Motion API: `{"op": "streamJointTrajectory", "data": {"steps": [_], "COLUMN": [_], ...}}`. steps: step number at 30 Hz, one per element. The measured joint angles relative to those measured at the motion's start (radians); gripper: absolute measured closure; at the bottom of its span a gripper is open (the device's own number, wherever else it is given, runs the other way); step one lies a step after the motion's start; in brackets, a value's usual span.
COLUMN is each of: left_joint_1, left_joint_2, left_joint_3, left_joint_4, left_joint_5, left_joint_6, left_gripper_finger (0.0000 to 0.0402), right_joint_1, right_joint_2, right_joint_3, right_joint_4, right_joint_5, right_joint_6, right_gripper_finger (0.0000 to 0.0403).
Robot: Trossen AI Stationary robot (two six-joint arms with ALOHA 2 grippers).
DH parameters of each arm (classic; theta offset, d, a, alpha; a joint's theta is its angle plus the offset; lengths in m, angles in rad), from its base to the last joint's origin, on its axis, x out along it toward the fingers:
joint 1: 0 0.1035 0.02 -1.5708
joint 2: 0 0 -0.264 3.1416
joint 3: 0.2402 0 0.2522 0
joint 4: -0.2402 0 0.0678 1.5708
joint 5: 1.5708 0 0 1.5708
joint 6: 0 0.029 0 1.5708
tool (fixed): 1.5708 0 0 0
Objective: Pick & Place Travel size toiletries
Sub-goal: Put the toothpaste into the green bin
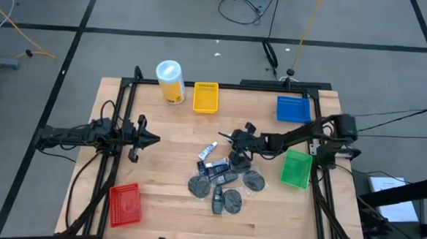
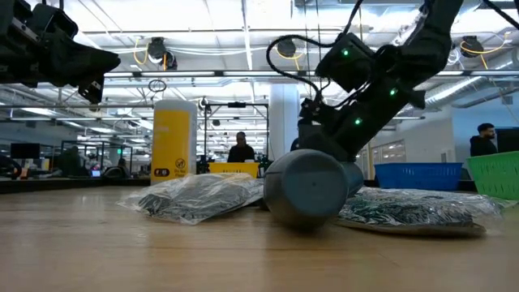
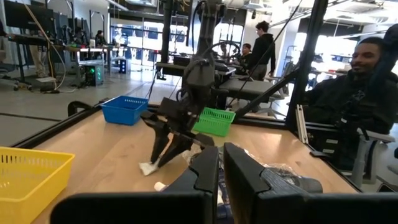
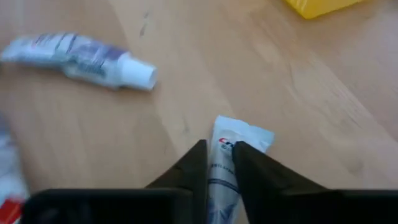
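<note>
Near the middle of the wooden table point(image 1: 174, 169), a loose pile of toiletries point(image 1: 223, 180): slim white tubes with blue print, flat round dark grey discs in crinkly clear wrap, small dark oblong packs. Counted from above: about four discs, two or three dark packs, at least two tubes; exact tally hard to make in the overlap.

One white tube point(image 4: 229, 168) between the still-closing narrow jaws of the right gripper point(image 4: 219, 158), low over the wood at the pile's far edge. A second tube point(image 4: 81, 57), white cap on, lying flat on the wood near it, apart from the fingers.

Left gripper point(image 1: 151, 138) hovering well to the left of the pile, jaws almost shut, empty.

Four small trays around the edges: one red point(image 1: 124, 204) at the near left, one yellow point(image 1: 206, 97) and one blue point(image 1: 293, 109) at the far side, one green point(image 1: 296, 168) just right of the pile. One yellow canister point(image 1: 171, 82) with a white lid, upright beside the yellow tray.
</note>
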Motion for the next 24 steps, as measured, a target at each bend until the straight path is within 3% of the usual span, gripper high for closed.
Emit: {"op": "streamJointTrajectory", "data": {"steps": [4, 10, 14, 19, 24], "left_joint_1": [0.0, 0.0, 0.0, 0.0, 0.0], "left_joint_2": [0.0, 0.0, 0.0, 0.0, 0.0], "left_joint_3": [0.0, 0.0, 0.0, 0.0, 0.0], "left_joint_4": [0.0, 0.0, 0.0, -0.005, -0.016], "left_joint_5": [0.0, -0.001, -0.001, -0.001, -0.001], "left_joint_6": [0.0, -0.005, -0.014, -0.014, -0.014], "left_gripper_finger": [0.0378, 0.0378, 0.0378, 0.0378, 0.0378], "right_joint_1": [0.046, 0.163, 0.207, 0.131, -0.007], "right_joint_2": [-0.106, -0.327, -0.421, -0.408, -0.309], "right_joint_3": [0.0, 0.0, 0.0, 0.0, 0.0], "right_joint_4": [-0.122, -0.408, -0.518, -0.475, -0.357], "right_joint_5": [0.0, 0.005, 0.002, -0.056, -0.239], "right_joint_6": [-0.023, 0.078, 0.058, -0.129, -0.382], "right_gripper_finger": [0.0396, 0.0399, 0.0396, 0.0343, 0.0239]}}
